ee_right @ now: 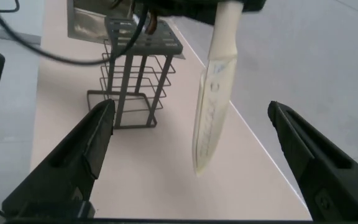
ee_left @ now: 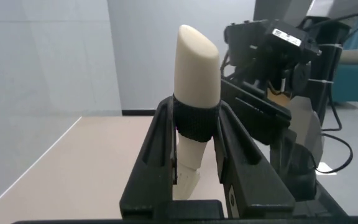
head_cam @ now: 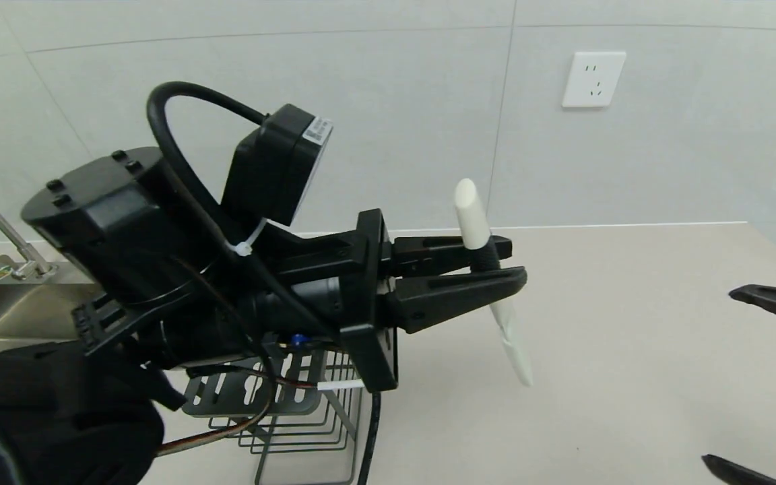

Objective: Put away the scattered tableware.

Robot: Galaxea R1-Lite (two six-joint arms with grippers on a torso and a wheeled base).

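— White knife (head_cam: 471, 215): where does it sit?
— Clamped in the left pincer (head_cam: 512, 261), whose two black fingers close on the dark collar between handle and blade. It hangs in the air above the pale surface (head_cam: 630, 303), touching nothing else.
— Which way does its long axis run?
— Across the fingers, close to upright. The handle is above the pincer and the blade below it, with the tip leaning a little outward, away from the wrist.
— And the place to put it?
— A grey wire rack (ee_right: 157, 43) stands on the surface, below the left pincer and back toward its wrist. The blade tip hangs beyond the rack, not over it.
— What about the other arm?
— The right pincer (head_cam: 718, 376) is spread wide and carries nothing. It sits well apart, with the blade ahead of its fingers.
— What does the next move turn on?
— Probably drawing the left pincer back until the tip is over a slot in the rack, then lowering.
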